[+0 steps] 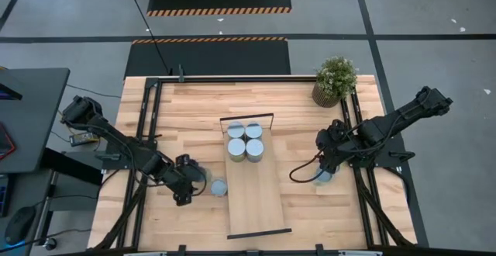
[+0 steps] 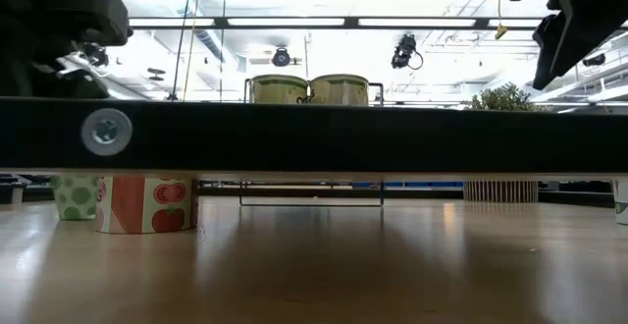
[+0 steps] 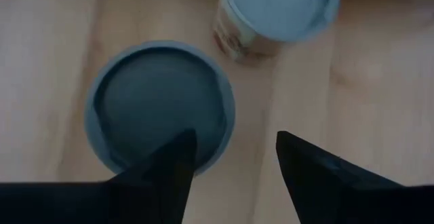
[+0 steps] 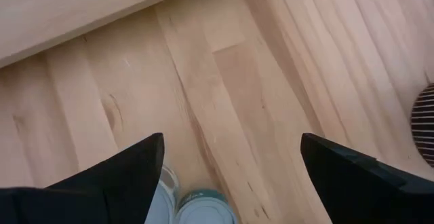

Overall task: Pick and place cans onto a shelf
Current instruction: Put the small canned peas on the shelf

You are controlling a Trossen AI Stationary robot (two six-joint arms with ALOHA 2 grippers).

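Note:
The pale wooden shelf (image 1: 256, 198) lies in the middle of the table with several cans (image 1: 245, 141) standing at its far end. My left gripper (image 1: 194, 181) is open above two cans left of the shelf. In the left wrist view one can's top (image 3: 159, 102) lies partly under one finger (image 3: 175, 163), and the other can (image 3: 281, 7) stands beyond. The low view shows these two cans (image 2: 147, 203) on the table. My right gripper (image 1: 326, 165) is wide open above a can (image 1: 323, 178) right of the shelf, whose top (image 4: 203, 209) shows between the fingers.
A potted plant (image 1: 335, 80) stands at the table's far right corner. Black frame rails (image 1: 151, 116) run along the table's left and right sides. The shelf's near half is bare wood (image 1: 257, 209). A black frame bar (image 2: 314, 137) crosses the low view.

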